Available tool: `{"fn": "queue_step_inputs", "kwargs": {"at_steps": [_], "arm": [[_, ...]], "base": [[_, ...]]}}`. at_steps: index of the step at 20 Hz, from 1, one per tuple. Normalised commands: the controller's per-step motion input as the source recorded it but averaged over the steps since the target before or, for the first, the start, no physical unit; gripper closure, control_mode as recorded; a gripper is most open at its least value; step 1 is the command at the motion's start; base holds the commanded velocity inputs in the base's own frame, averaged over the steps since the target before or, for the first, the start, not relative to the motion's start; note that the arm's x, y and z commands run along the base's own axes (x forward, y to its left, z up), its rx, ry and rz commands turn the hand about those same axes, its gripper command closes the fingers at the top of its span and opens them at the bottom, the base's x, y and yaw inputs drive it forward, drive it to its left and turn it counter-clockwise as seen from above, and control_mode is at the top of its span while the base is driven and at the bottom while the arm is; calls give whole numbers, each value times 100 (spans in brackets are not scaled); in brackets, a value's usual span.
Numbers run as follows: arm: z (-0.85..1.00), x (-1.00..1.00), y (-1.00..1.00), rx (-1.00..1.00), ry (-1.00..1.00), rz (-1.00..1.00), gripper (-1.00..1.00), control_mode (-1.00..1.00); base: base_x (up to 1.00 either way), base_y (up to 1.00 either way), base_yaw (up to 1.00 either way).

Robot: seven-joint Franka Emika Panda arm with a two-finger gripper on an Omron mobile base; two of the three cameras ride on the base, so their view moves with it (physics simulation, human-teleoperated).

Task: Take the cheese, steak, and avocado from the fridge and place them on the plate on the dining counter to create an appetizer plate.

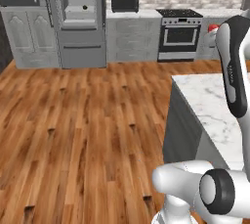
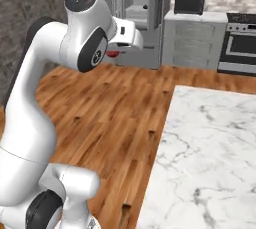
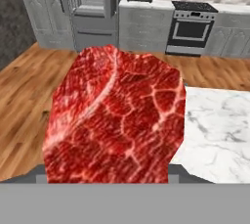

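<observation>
Marble bench [image 3: 219, 125] lay just right of the steak [image 3: 117, 120], which the jaws gripped, fridge [image 3: 95, 3] far behind

We see the red, white-marbled raw steak chunk [image 3: 117, 120] with a moist, glossy look. At three o'clock of it lies the smooth, polished white marble dining counter with grey veins [image 3: 219, 125]. The warm brown plank floor [image 1: 73, 135] reads as satin wood. The tall grey fridge [image 1: 80, 17] looks like brushed, matt metal.
</observation>
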Motion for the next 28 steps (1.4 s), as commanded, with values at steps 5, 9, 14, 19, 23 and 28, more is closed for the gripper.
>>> {"fn": "queue_step_inputs", "kwargs": {"at_steps": [5,9,14,19,23,28], "arm": [[0,0,0,0,0,0,100,100],[0,0,0,0,0,0,100,100],[0,0,0,0,0,0,100,100],[0,0,0,0,0,0,100,100],[0,0,0,0,0,0,100,100],[0,0,0,0,0,0,100,100]], "base": [[-100,-31,0],[-100,-16,-1],[-100,-1,0],[-100,-43,-4],[-100,-100,-12],[-55,-100,-10]]}}
